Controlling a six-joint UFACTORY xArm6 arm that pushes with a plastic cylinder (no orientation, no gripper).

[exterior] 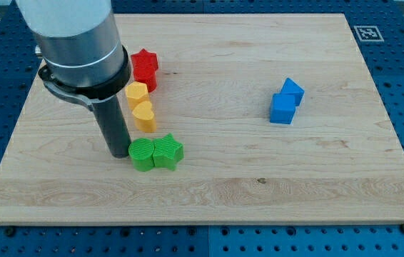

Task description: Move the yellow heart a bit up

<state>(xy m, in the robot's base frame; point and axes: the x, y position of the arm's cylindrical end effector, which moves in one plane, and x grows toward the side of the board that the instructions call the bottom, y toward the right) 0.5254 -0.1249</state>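
Note:
The yellow heart [144, 114] lies left of the board's middle, touching a second yellow block [137, 93] just above it. My tip [118, 153] rests on the board below and left of the heart, close beside the left side of a green round block [142, 154]. The rod stands just left of the heart, and the wide grey arm body hides the board above and to its left.
A green star [168, 151] touches the green round block on its right. A red star [145, 61] and another red block [145, 77] sit above the yellow blocks. Two blue blocks [291, 91] [283, 109] touch at the view's right. The wooden board [259, 178] lies on a blue perforated table.

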